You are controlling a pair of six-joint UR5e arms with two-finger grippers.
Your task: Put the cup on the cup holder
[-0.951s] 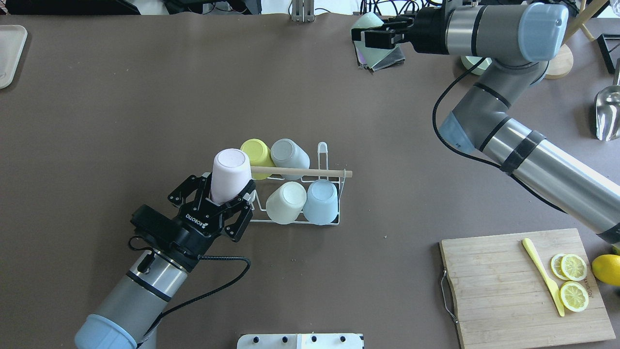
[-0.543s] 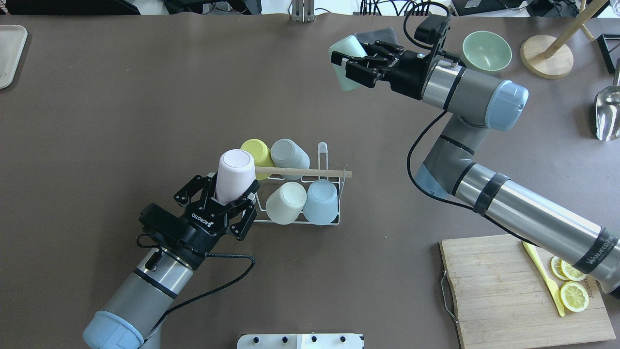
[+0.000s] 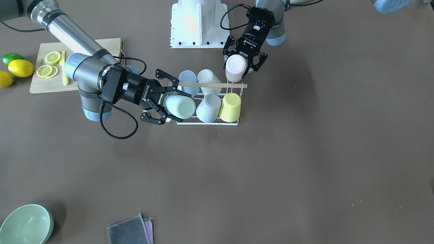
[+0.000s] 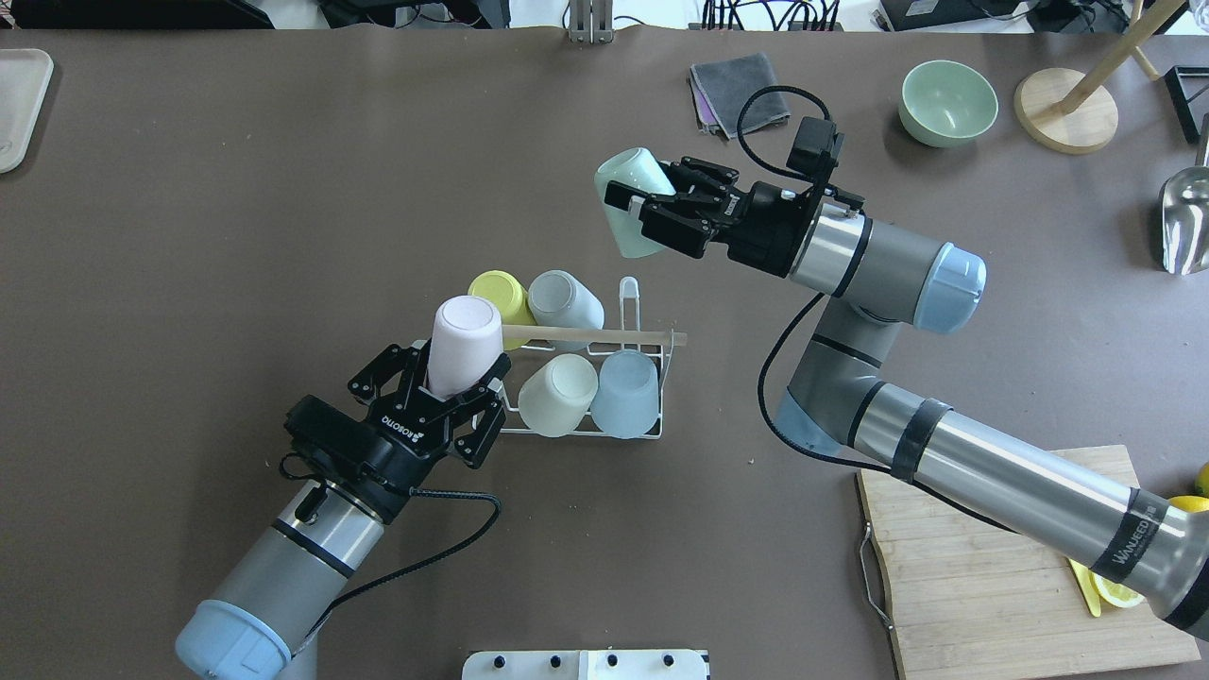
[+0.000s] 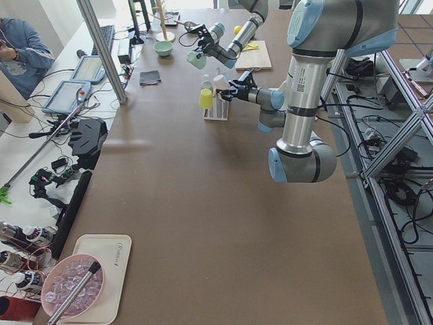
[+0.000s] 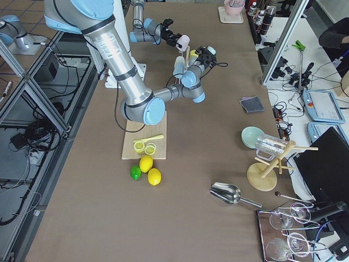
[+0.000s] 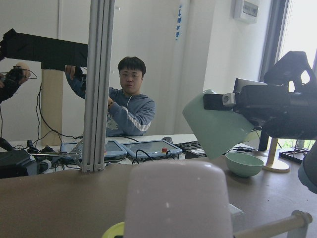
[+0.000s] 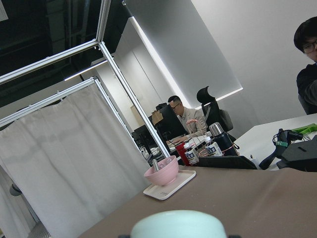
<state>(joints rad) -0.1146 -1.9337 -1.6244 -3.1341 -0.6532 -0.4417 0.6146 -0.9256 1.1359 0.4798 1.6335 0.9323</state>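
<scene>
Nearest us, our left fingers (image 4: pixel 482 401) clamp the pink cup (image 4: pixel 463 340), bottom up, at the rack's (image 4: pixel 642 336) near left end, perhaps seated on a peg. Beyond the rack, our right fingers (image 4: pixel 671 234) grip the green cup (image 4: pixel 631 170), tilted, held up behind the bare peg (image 4: pixel 628 288).

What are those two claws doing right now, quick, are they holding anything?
The left gripper: closed on the pink cup.
The right gripper: closed on the pale green cup.
</scene>
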